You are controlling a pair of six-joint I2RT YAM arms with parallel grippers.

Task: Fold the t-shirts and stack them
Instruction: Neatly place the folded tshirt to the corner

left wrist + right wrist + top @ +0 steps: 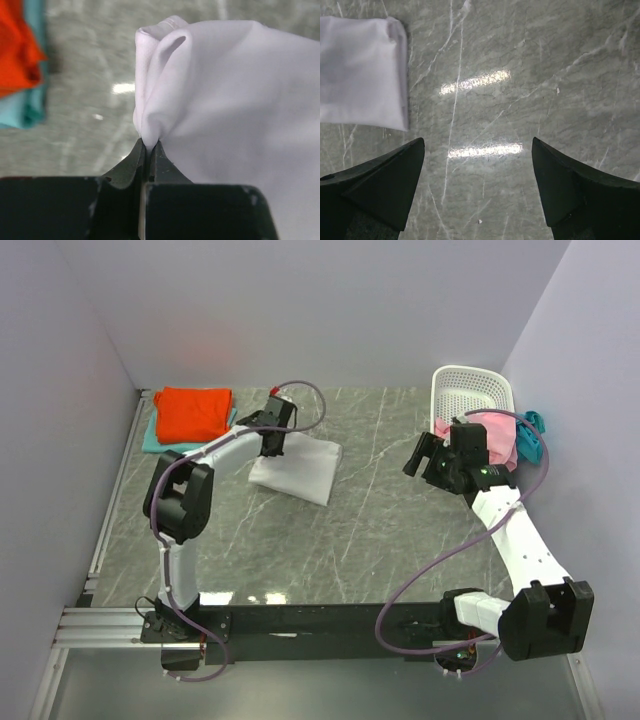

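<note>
Frame centre: left gripper point(149, 147) clenched on the folded white t-shirt point(300, 468) edge, presumably to carry it onto the orange t-shirt point(192, 412), upper left. Right gripper point(477, 142) hangs released and empty.

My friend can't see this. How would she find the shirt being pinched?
Find the middle of the marble table. A folded t-shirt lies there, pinched by the left gripper. It alone is white; the stack beside it is orange-red and aqua.

Left jaws pinched together, right jaws spread wide
</note>
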